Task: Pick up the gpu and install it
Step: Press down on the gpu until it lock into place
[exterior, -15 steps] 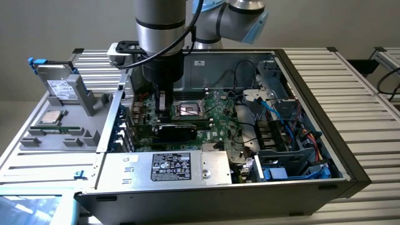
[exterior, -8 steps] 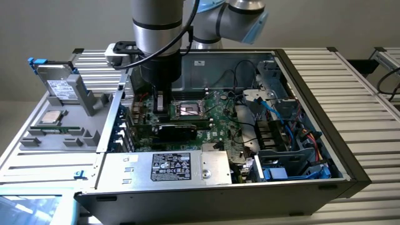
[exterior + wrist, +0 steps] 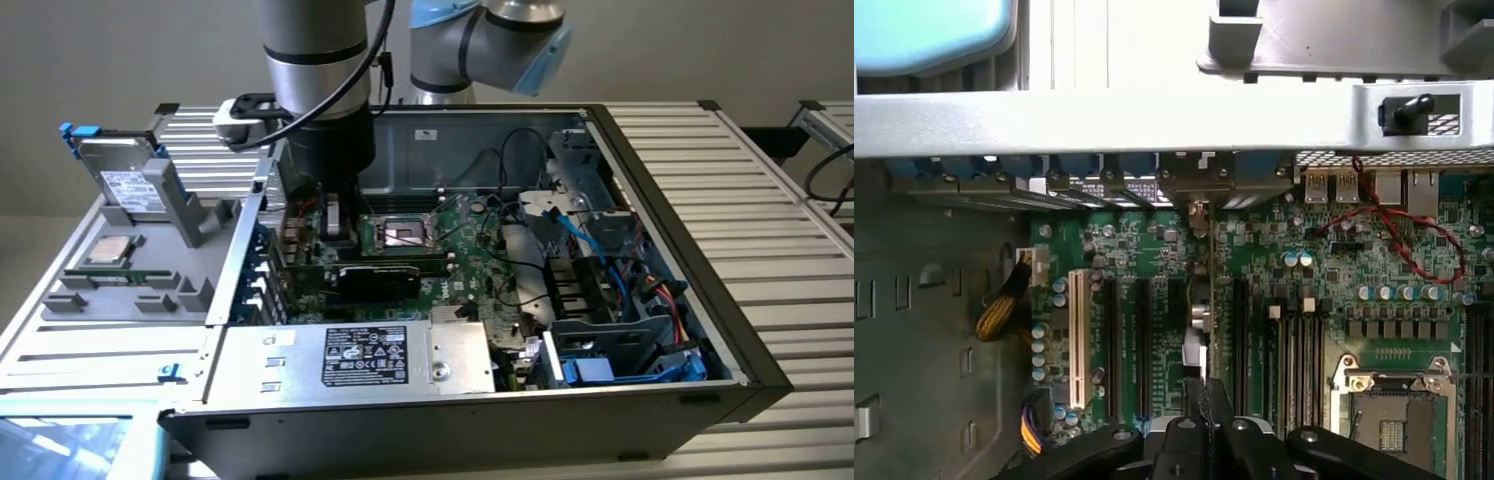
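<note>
1. The open computer case [image 3: 747, 330] lies on its side on a ribbed metal bench [image 3: 787, 190], and I reach down into it from above with my arm [image 3: 315, 60].
2. The large green motherboard [image 3: 461, 245] covers the case floor; in the wrist view I see its dark expansion slots, one white slot [image 3: 1076, 338] and the empty CPU socket [image 3: 1394, 415].
3. The silver power supply [image 3: 360, 360] sits at the near edge of the case. Its black label carries white print and approval marks, too small for me to read.
4. A grey fixture tray [image 3: 134, 270] stands to the exterior view's left of the case. A hard drive [image 3: 127, 180] with a white label leans upright in it; the label's writing is not legible.
5. The gpu [image 3: 387, 278] stands on edge over the motherboard slots, its black cooler facing the power supply. In the wrist view I see it edge-on as a thin card [image 3: 1212, 300] running from my fingers to the rear slot openings of the case.
6. My gripper [image 3: 1206, 425] is closed as far as it goes, pinched on the gpu's top edge.
7. A red wire [image 3: 1399, 235] loops over the board near the rear ports, and blue cables [image 3: 587, 240] run by the drive bay.
</note>
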### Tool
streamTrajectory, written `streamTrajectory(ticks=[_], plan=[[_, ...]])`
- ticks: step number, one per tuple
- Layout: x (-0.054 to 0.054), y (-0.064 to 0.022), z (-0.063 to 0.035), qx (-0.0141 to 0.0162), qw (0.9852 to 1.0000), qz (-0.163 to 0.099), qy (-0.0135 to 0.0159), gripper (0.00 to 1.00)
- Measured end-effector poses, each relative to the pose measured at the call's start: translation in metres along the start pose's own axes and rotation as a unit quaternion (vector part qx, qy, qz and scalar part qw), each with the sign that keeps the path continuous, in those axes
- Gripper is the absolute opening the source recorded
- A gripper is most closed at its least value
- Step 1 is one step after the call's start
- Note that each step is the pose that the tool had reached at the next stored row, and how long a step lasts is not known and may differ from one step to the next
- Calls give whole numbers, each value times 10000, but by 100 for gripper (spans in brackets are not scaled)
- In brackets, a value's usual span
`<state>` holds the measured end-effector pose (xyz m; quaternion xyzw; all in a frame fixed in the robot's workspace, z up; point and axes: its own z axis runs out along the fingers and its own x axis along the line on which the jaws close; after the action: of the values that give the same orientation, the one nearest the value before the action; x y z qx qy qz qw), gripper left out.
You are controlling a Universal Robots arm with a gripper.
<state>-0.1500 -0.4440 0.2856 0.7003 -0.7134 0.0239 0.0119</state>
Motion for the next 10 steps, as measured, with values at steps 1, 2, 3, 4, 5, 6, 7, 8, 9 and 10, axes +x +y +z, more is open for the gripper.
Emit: streamTrajectory(ticks=[1, 2, 3, 4, 5, 6, 7, 8, 9, 10], plan=[[-7, 27, 17, 1, 10000, 0, 0, 12], [-14, 49, 33, 2, 10000, 0, 1, 12], [-24, 68, 50, 2, 10000, 0, 1, 12], [-32, 80, 68, 2, 10000, 0, 1, 12], [-37, 91, 86, 2, 10000, 0, 1, 12], [-40, 99, 105, 2, 10000, 0, 0, 12], [-42, 106, 123, 2, 10000, 0, 0, 12], [-44, 109, 142, 2, 10000, 0, 1, 12], [-45, 114, 159, 2, 10000, 0, 1, 12], [-44, 118, 172, 0, 10000, -1, 6, 12]])
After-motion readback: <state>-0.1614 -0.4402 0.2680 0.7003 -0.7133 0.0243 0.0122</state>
